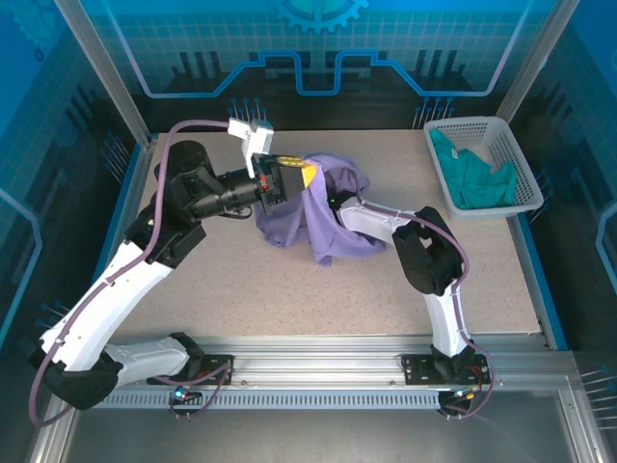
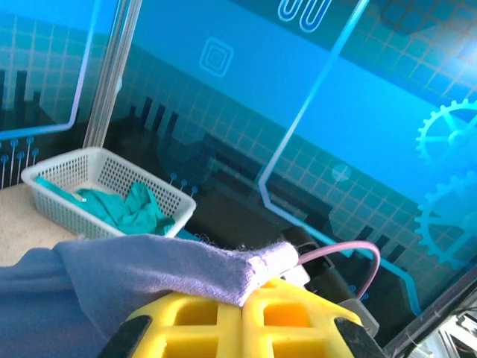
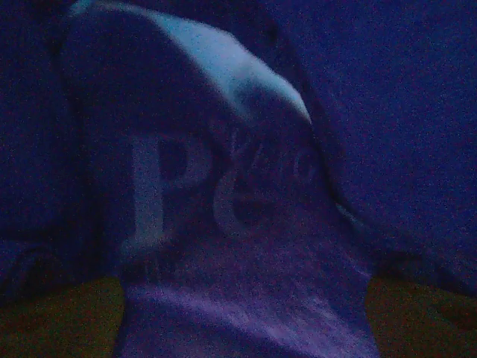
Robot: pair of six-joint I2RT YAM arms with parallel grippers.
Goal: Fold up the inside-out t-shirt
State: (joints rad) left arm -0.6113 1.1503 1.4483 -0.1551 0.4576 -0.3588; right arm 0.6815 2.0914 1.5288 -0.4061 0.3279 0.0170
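**Blue-lit cell, speckled bench: shirt pinched on your left, right gripper spread inside it**

Glowing blue panels wall in the cell on every side, and the beige bench [image 1: 289, 289] sits below them. You've got the inside-out t-shirt [image 1: 328, 227] bunched up in the middle of the bench, toward the back wall, all folds and wrinkles.

Your left gripper [image 1: 307, 174] is at the shirt's upper left edge. From the left wrist the left gripper [image 2: 243, 306] is clenched: its yellow fingers [image 2: 186, 317] are pressed together on a fold of the lavender shirt [image 2: 149, 268], and the cloth drapes away to the left.

Your right arm [image 1: 424, 251] reaches in from the right, and its front end is buried under the fabric. From the right wrist it's dark, with purple cloth [image 3: 246, 224] all around and faint lettering showing through. The right gripper [image 3: 246, 313] is released: its yellow fingers [image 3: 74, 306] sit far apart at the bottom corners, with shirt fabric lying between them, not clamped.

Off at the back right corner stands a white basket [image 1: 511, 130] with a teal garment [image 1: 472, 178] in it, well apart from the shirt. The left wrist camera also catches the basket [image 2: 104, 153] and the teal garment [image 2: 123, 209].
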